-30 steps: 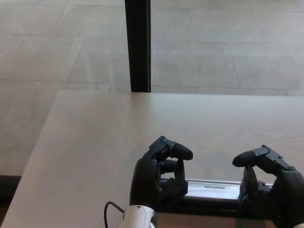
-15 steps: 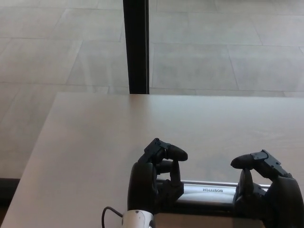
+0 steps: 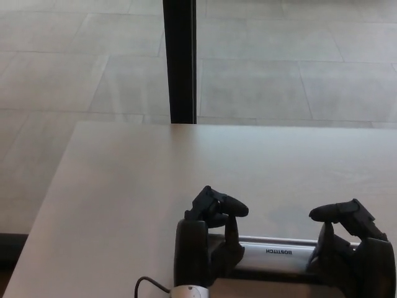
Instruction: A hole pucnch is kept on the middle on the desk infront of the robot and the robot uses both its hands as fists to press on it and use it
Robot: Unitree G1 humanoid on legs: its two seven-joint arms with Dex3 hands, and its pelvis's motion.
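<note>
A: Where is the hole punch (image 3: 279, 253) for your entry?

B: Log it at the near edge of the tabletop (image 3: 155, 180), roughly central before the robot, lying crosswise. Its silver handle bar runs left to right with a brand label on it. The lower part is cut off by the frame edge.

A: And the hands?

B: Your left hand (image 3: 208, 239) sits at the bar's left end, fingers curled inward into a fist, holding nothing. Your right hand (image 3: 347, 245) sits at the right end, curled the same way, also holding nothing. Both appear to rest on or against the bar; I can't confirm contact pressure from this view.

A: Progress?

B: Judged as approach done: both fists are placed, one at each end of the handle. Whether the bar is pressed down at all, I can't tell. No paper is visible in the punch.

A: What's left?

B: Likely the press itself, or its completion, then lifting off. You'd want even force on both ends so the bar goes down level. A cable (image 3: 152, 282) shows near your left wrist; note it, nothing more.
</note>
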